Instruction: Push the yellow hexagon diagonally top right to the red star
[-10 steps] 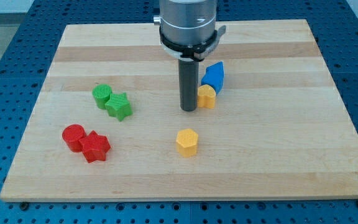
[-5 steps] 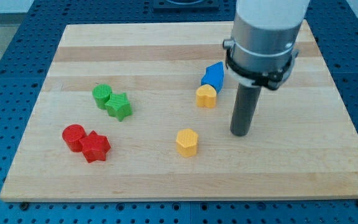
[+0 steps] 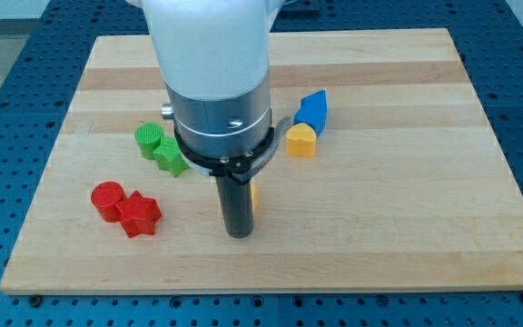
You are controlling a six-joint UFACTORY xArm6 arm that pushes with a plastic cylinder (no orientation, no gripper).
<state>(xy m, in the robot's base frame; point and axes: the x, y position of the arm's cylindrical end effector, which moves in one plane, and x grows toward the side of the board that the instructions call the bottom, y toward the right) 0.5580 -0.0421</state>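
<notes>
My tip [image 3: 238, 233] rests on the board near the view's bottom centre. The yellow hexagon [image 3: 253, 195] is almost wholly hidden behind the rod; only a thin yellow sliver shows at the rod's right edge, just above the tip. The red star [image 3: 139, 214] lies at the view's lower left, well left of the tip, touching a red cylinder [image 3: 108, 200] on its left.
A green cylinder [image 3: 149, 139] and a green star [image 3: 170, 156], partly hidden by the arm, lie at the left centre. A yellow heart-like block [image 3: 300, 140] and a blue block [image 3: 312, 109] sit together right of centre. The wooden board [image 3: 425, 209] ends just below the tip.
The rod swung from beside the yellow heart, out to the right of the yellow hexagon, then down-left to the hexagon's lower left, now covering most of it. The hexagon has moved left; the other blocks look unmoved.
</notes>
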